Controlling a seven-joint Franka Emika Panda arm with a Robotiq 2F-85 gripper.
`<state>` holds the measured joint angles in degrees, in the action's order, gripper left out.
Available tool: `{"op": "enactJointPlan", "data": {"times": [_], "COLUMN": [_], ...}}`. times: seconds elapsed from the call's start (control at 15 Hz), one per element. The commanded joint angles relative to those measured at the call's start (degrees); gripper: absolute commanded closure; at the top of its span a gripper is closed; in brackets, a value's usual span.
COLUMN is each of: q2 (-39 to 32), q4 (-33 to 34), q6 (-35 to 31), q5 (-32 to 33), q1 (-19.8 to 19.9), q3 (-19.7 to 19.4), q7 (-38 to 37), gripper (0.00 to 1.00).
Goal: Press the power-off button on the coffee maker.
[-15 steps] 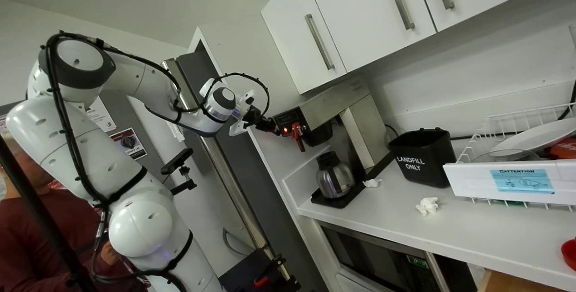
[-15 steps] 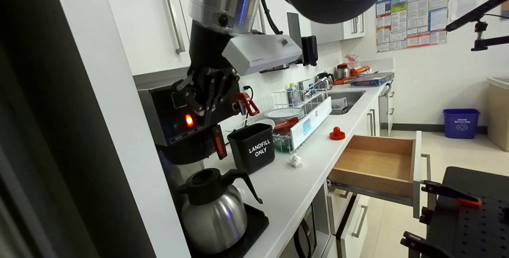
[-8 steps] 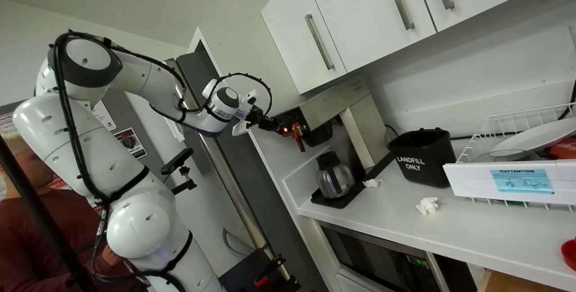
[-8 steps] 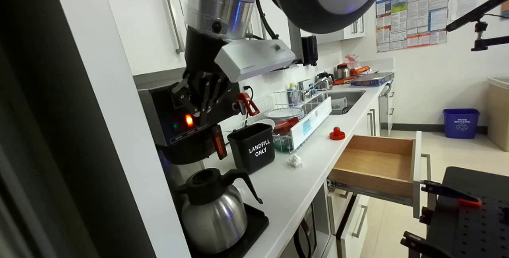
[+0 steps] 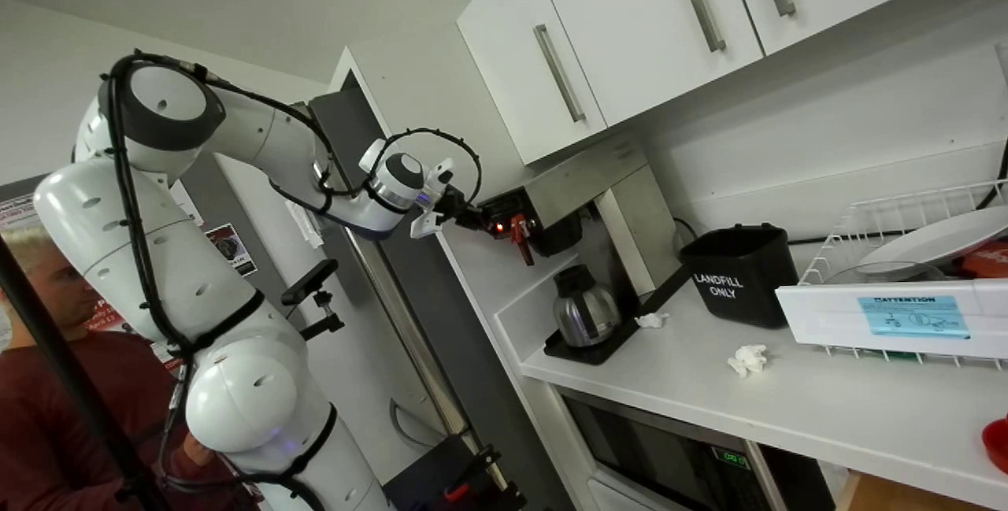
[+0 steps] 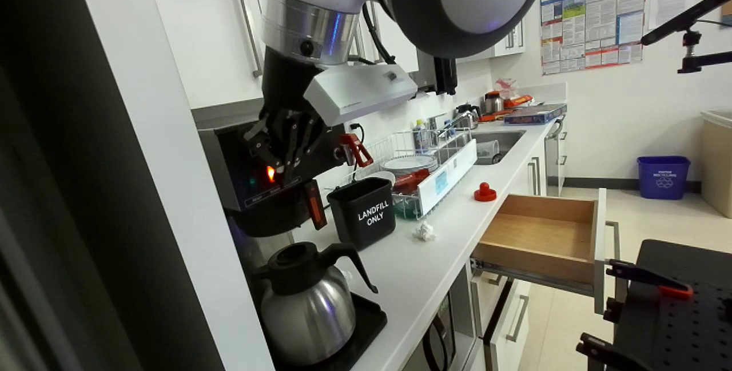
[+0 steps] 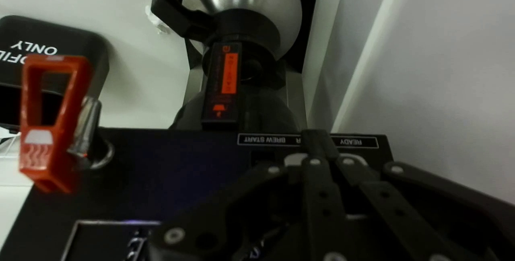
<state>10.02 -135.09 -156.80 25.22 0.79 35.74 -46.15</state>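
The coffee maker (image 5: 587, 184) has a steel body and a black front panel, which also shows in an exterior view (image 6: 231, 171) and upside down in the wrist view (image 7: 161, 172). An orange-lit button (image 6: 271, 173) glows on the panel; it also shows in an exterior view (image 5: 499, 227). In the wrist view my gripper hides it. My gripper (image 6: 286, 168) is shut and empty, fingertips together, at the panel just beside the lit button. In the wrist view the fingertips (image 7: 320, 134) cover part of the label strip between "BREW START" and "READY". I cannot tell whether they touch.
A red tap lever (image 7: 52, 120) sticks out from the panel. A steel carafe (image 6: 309, 319) stands below on a black base. A black landfill bin (image 5: 732, 279) and a dish rack (image 5: 882, 314) stand beside the machine. White cabinets (image 5: 630, 31) hang above. A drawer (image 6: 537, 239) is open.
My gripper has moved down and a little sideways toward the lit button. Its fingertip now covers a small part of the orange light. The gripper stays shut.
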Motion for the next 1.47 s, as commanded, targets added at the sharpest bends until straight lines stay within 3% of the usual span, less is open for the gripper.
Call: {"op": "enactJointPlan", "data": {"times": [0.0, 0.8, 1.07, 1.4], "q2": [-1.4, -2.5, 0.1, 6.3], "q4": [1.5, 2.1, 0.1, -1.6], "q6": [-1.4, -1.2, -0.4, 5.2], "q5": [3.9, 11.4, 2.6, -8.6], "q1": [1.7, 1.2, -2.5, -6.4], "q3": [0.9, 0.7, -0.7, -1.8], "q7": [-3.8, -9.4, -3.7, 2.9], "gripper": [1.0, 1.0, 1.0, 1.0]}}
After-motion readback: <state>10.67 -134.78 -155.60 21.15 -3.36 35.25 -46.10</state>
